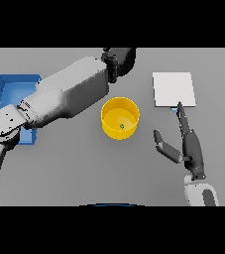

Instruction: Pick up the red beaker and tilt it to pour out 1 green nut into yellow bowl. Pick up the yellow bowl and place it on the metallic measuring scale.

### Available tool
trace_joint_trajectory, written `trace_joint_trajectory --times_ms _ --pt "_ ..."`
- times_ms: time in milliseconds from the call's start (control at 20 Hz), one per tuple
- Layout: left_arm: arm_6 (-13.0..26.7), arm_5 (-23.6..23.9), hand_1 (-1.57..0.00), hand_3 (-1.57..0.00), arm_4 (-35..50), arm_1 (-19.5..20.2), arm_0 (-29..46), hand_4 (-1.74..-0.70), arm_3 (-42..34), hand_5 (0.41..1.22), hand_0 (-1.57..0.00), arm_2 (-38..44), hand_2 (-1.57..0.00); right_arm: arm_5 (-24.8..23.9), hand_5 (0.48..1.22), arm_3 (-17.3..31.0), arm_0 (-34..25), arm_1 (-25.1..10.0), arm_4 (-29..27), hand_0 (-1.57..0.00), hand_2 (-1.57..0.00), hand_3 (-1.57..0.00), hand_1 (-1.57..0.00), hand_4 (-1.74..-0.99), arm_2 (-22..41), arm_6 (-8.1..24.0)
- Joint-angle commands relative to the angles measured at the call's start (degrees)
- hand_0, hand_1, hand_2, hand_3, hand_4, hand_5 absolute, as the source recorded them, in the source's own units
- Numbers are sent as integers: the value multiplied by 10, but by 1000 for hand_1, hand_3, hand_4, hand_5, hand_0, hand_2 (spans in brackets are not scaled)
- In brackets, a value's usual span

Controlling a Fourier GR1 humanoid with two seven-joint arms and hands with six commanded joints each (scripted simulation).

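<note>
Head view: yellow bowl [120,118] left of open right hand [189,144].

Upright yellow bowl [120,118], 1 green nut [122,126] inside

The bowl [120,118] sits mid-desk [84,168] with a nut [121,126] in it. The scale [173,89] lies to its right, farther back. A tray [5,89] lies at the far left.

Two blocky white-and-grey arms with rounded grey joints, each ending in a dark, slender-fingered hand [191,149].
</note>
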Motion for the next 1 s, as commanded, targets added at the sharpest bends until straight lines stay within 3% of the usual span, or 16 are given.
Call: trace_joint_trajectory --times_ms 0,100,250,400,550,750,900,950 --pt "-9 7 -1571 -1571 11 10 -17 -1725 7 1221 -1571 10 -1571 -1 654 -1 -2 1 5 1 1 1 1 -1154 4 0" --pt "-9 25 -1571 -1179 35 30 -44 -1731 33 1221 -1571 33 -1571 -4 660 9 -12 -2 8 1 1 1 1 -1160 -1 12" --pt "20 39 -1571 -1370 106 47 -86 -1727 117 1221 -1571 105 -1571 0 661 9 -11 4 5 1 1 1 1 -1160 6 0" --pt "38 41 -1571 -1468 228 81 -98 -1734 186 1221 -1571 213 -1571 -14 641 17 -23 1 22 1 1 1 1 -1146 4 16" --pt "80 59 -1571 -1402 350 119 -85 -1737 238 1221 -1571 311 -1571 -19 630 15 -26 -1 33 1 1 1 1 -1142 8 9" --pt "91 102 -1571 -1480 484 177 -36 -1739 286 1221 -1571 398 -1571 12 625 17 -34 3 -21 1 1 1 1 -1083 -3 4" --pt "111 146 -1571 -1525 562 206 28 -1740 301 1221 -1571 435 -1571 18 642 16 -31 0 -25 1 1 1 1 -1106 -1 3" --pt "134 162 -1571 -1534 582 211 44 -1740 304 1221 -1571 443 -1571 20 651 18 -31 -3 -22 1 1 1 1 -1126 0 -1"
